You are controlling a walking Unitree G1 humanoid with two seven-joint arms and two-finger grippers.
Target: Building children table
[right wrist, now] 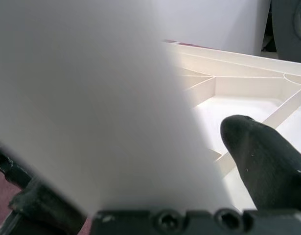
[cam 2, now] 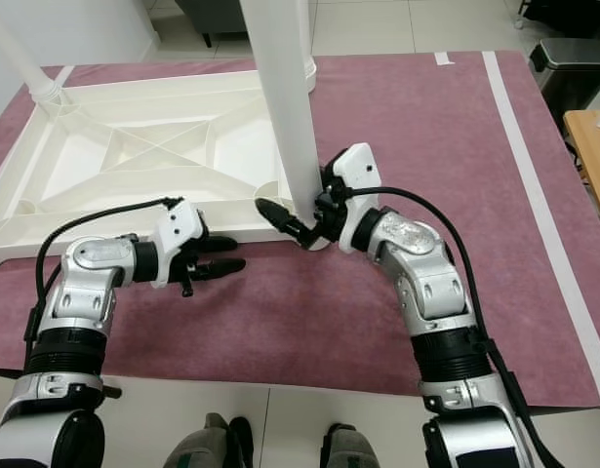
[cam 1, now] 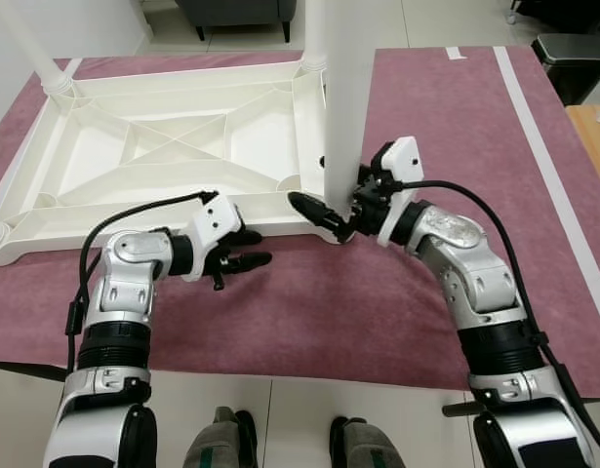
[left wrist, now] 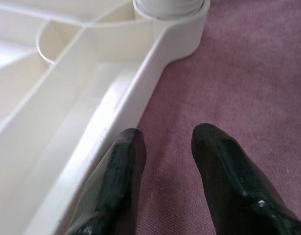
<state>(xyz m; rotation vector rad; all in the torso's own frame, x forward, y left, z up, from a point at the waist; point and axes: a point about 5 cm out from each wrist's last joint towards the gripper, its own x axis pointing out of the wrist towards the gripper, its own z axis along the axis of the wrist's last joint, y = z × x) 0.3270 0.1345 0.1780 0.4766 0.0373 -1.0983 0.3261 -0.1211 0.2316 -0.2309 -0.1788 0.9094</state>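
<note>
**Right gripper clasps a table leg at the near right corner of the upturned tabletop**

A white plastic children's tabletop (cam 1: 173,146) lies upside down on a mauve rug (cam 1: 426,292), its ribbed underside facing up; the ribs divide it into shallow open compartments, all bare. A white table leg (cam 1: 343,97) stands upright in the socket at the tabletop's near right corner; a second leg (cam 1: 31,44) rises tilted from the far left corner, and a third (cam 1: 314,34) stands at the far right corner.

The right gripper (cam 1: 340,216) is at the base of the near right leg, its black fingers (right wrist: 267,161) spread around it, one on each side; the leg sits between them and against the gripper body in the right wrist view. The left gripper (cam 2: 217,255) hovers low over the rug just beside the tabletop's near edge, pointing right; its fingers (left wrist: 116,181) are parted and grasp nothing.

A dark bin (cam 1: 573,63) stands at the far right, off the rug.
</note>
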